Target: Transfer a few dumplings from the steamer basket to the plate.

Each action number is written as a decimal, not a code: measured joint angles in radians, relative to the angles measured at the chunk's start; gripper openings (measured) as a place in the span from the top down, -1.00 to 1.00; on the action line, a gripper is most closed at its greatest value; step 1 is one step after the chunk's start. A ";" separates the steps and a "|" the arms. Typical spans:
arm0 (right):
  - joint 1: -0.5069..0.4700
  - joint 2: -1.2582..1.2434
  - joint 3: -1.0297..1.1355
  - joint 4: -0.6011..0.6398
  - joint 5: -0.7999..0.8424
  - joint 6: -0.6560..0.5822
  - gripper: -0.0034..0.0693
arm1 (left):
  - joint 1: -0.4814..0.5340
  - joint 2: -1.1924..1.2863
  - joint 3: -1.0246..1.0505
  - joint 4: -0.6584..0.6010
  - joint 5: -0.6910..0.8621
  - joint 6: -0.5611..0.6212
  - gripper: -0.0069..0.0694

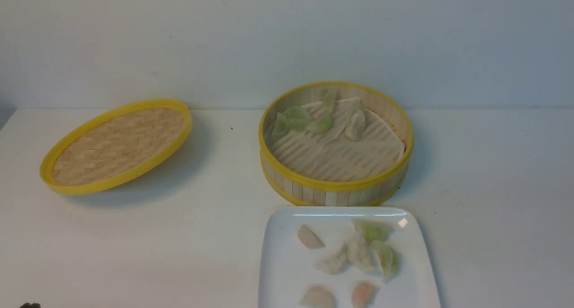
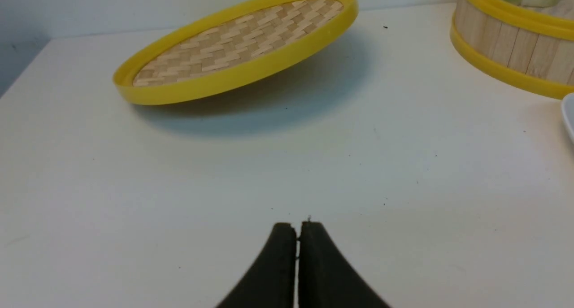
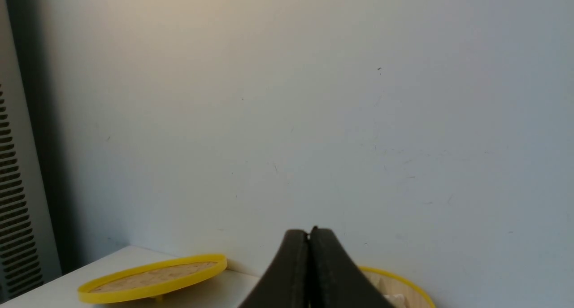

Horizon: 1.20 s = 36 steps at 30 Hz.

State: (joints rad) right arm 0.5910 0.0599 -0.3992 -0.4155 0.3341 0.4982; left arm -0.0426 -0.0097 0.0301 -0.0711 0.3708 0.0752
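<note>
- Dumplings [image 1: 320, 119]: a few lie at the far side of the steamer basket [image 1: 335, 182]; others lie on the plate [image 1: 282, 263] just near of it.
- Handling, my judgement: light, soft, slippery, tearable; I would pinch gently across the plump belly, not the pleats.
- My left claw [image 2: 297, 229] and right claw [image 3: 309, 236]: both pressed closed, empty, away from the basket.
- Lid [image 1: 119, 145]: tilted on the desk [image 1: 215, 236], far left.

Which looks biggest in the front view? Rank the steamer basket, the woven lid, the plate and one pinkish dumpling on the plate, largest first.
1. Plate, though it is nearest the camera and partly cut off.
2. Steamer basket and woven lid: about equally wide, so I won't separate them.
3. Pinkish dumpling, by far the smallest.
</note>
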 joint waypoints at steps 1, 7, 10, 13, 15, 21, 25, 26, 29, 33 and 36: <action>0.000 0.000 0.000 0.000 0.000 0.000 0.95 | 0.000 0.000 0.000 0.000 0.000 0.000 0.83; 0.000 0.000 0.000 0.000 0.000 0.000 0.95 | 0.000 0.000 0.000 -0.001 0.001 0.000 0.83; 0.000 0.000 0.000 0.000 0.000 0.000 0.95 | 0.000 0.000 0.000 -0.001 0.001 0.000 0.83; 0.000 0.000 0.000 0.000 0.000 0.000 0.95 | 0.000 0.000 0.000 -0.001 0.002 0.000 0.83; 0.000 0.000 0.000 0.000 0.000 0.000 0.95 | 0.000 0.000 0.000 -0.001 0.002 0.000 0.83; 0.000 0.000 0.000 0.000 0.000 0.000 0.95 | 0.000 0.000 0.000 -0.001 0.002 0.000 0.83; 0.000 0.000 0.000 -0.012 -0.002 0.000 0.95 | 0.000 0.000 -0.001 -0.001 0.004 0.000 0.83; 0.000 0.000 0.000 -0.009 -0.007 0.000 0.95 | 0.000 0.000 -0.001 -0.001 0.005 0.000 0.83; 0.000 0.000 0.000 0.043 -0.019 -0.037 0.95 | 0.000 0.000 -0.001 -0.001 0.005 0.000 0.83; 0.000 0.000 0.000 0.205 -0.021 -0.202 0.95 | 0.000 0.000 -0.001 -0.001 0.005 0.000 0.83; 0.000 0.000 0.000 0.294 -0.021 -0.326 0.95 | 0.000 0.000 -0.001 -0.001 0.005 0.000 0.83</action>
State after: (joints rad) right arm 0.5910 0.0599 -0.3992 -0.1212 0.3127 0.1722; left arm -0.0426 -0.0097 0.0292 -0.0720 0.3755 0.0752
